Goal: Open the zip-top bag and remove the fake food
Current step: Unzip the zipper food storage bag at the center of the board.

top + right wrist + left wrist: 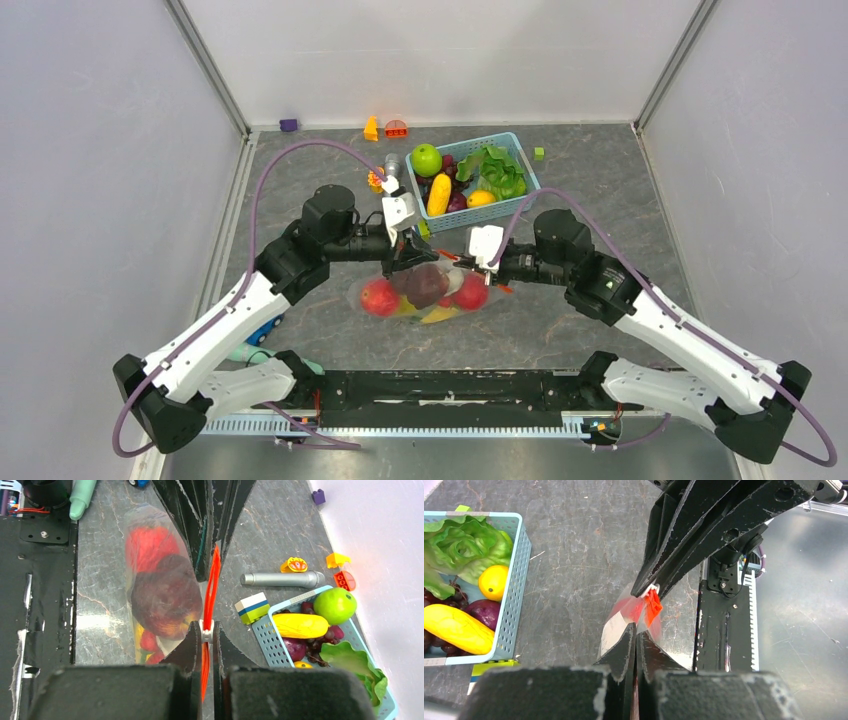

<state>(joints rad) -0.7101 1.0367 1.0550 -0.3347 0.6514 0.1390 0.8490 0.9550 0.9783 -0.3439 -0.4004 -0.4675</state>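
Centrally over the table (590,170), between the two arms, hangs the zip-top bag (425,290), just in front of the light-blue basket (510,595). Through the clear plastic the fake food shows: a red round fruit (378,297) at the left end, a dark maroon one (427,285) in the middle, another red fruit (470,292) at the right end, and a yellow piece (440,315) at the near side. The basket holds a green apple (426,159), lettuce (495,170), a long yellow piece (439,194), a lemon (481,198) and dark purple fruit (484,612).

The bag's long axis runs left to right in the top view, from one gripper to the other. Its orange-red zip strip (212,595) lies along the far edge, toward the basket, and the filled body bulges toward the arm bases. Whether the bag's underside rests on the table cannot be told.

The left gripper (635,637) has its fingers pressed together on the bag's edge at the left end of the strip. The right gripper (206,630) is pinched on a small white piece on the strip partway along. The two sets of fingertips point at each other, close but apart. A grey cylinder (280,578) and a small striped block (252,608) lie beside the basket.
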